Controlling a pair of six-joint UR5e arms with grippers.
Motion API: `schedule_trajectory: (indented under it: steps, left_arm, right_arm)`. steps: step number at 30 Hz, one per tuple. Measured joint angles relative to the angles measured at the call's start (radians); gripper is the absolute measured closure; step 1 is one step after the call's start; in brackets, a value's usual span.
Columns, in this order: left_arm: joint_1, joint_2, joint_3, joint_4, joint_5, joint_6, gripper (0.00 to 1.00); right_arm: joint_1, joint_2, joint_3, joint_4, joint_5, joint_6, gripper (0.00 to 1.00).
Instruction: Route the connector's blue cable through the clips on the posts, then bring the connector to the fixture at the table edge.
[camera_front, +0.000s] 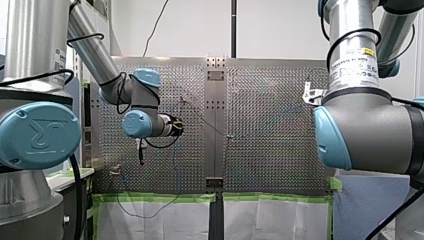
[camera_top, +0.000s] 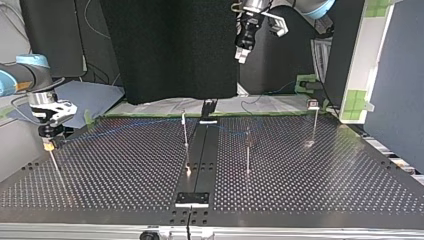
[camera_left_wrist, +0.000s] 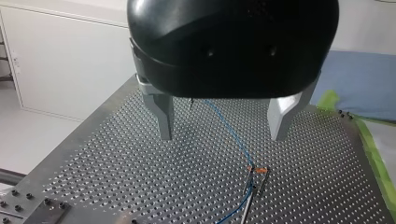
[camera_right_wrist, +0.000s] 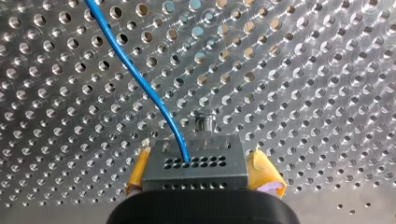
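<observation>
The connector (camera_right_wrist: 189, 173) is being grasped by the right gripper (camera_right_wrist: 198, 161), with the grey block clamped between the yellow pads (camera_right_wrist: 264, 172). The cable (camera_right_wrist: 140, 79) is being led out of the block's holed face and away over the table (camera_right_wrist: 303, 93). In the top view this gripper (camera_top: 48, 144) is being held low, near the table's left edge; the connector is too small to be made out there.

The left gripper (camera_left_wrist: 224, 119) is being held released, its metal fingers (camera_left_wrist: 163, 116) spread wide with nothing between them, well above the table. Ahead of it, the cable is being carried to an orange clip (camera_left_wrist: 259, 170) on a post (camera_left_wrist: 252, 196). Whether it is seated in the clip cannot be told.
</observation>
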Motion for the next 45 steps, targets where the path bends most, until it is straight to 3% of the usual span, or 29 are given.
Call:
schedule_trajectory:
  steps: [7, 8, 15, 45]
  left_arm:
    - [0.000, 0.000, 0.000, 0.000, 0.000, 0.000, 0.01]
    - [0.000, 0.000, 0.000, 0.000, 0.000, 0.000, 0.01]
    - [0.000, 0.000, 0.000, 0.000, 0.000, 0.000, 0.01]
    - [0.000, 0.000, 0.000, 0.000, 0.000, 0.000, 0.01]
  right_arm:
    - [0.000, 0.000, 0.000, -0.001, 0.002, 0.000, 0.16]
    - [0.000, 0.000, 0.000, -0.001, 0.002, 0.000, 0.11]
    - [0.004, 0.000, 0.000, 0.000, 0.002, 0.000, 0.06]
    - [0.001, 0.000, 0.000, 0.010, 0.001, 0.000, 0.06]
